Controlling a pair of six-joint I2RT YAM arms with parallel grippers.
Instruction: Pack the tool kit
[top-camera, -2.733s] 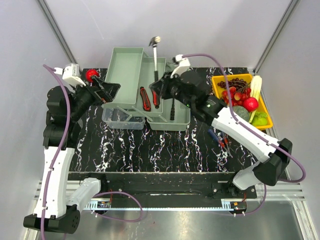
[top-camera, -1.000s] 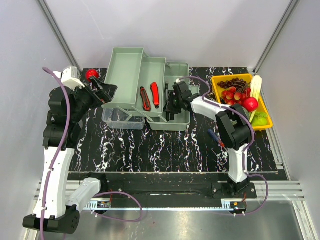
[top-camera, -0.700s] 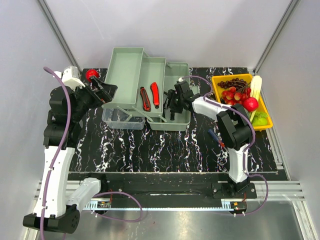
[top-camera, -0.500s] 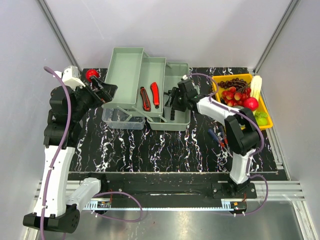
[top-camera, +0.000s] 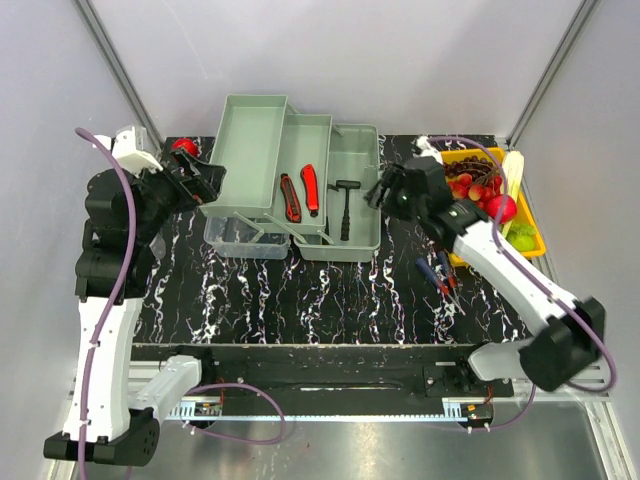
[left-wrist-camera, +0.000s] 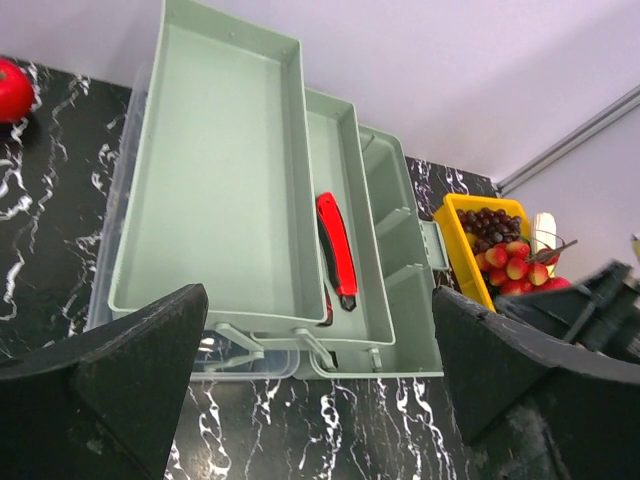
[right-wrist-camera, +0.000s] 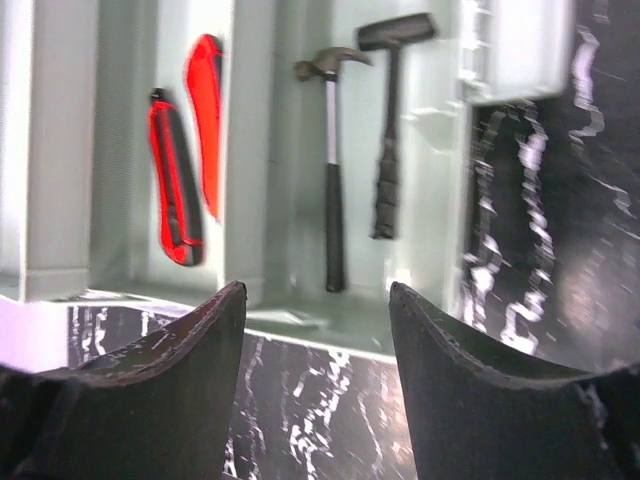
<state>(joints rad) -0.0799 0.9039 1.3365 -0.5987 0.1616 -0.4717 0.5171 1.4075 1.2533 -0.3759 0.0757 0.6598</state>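
The pale grey-green toolbox (top-camera: 255, 140) stands open at the back, its trays fanned out; it also shows in the left wrist view (left-wrist-camera: 215, 190). Two red utility knives (top-camera: 300, 195) lie in the middle tray. A black hammer (top-camera: 345, 205) lies in the right tray. In the right wrist view a claw hammer (right-wrist-camera: 332, 190) and a black mallet (right-wrist-camera: 388, 140) lie side by side beside the knives (right-wrist-camera: 170, 185). My right gripper (top-camera: 382, 194) is open and empty just right of the box. My left gripper (top-camera: 208, 180) is open and empty at the left tray's edge.
A yellow tray of fruit (top-camera: 437, 158) sits at the back right. Blue- and red-handled screwdrivers (top-camera: 438, 276) lie on the black marbled table right of centre. A red ball (top-camera: 183, 148) lies at the back left, also in the left wrist view (left-wrist-camera: 12, 90).
My right gripper carried a hammer down into the box, let it go and drew back to the right, open. My left arm shifted slightly left.
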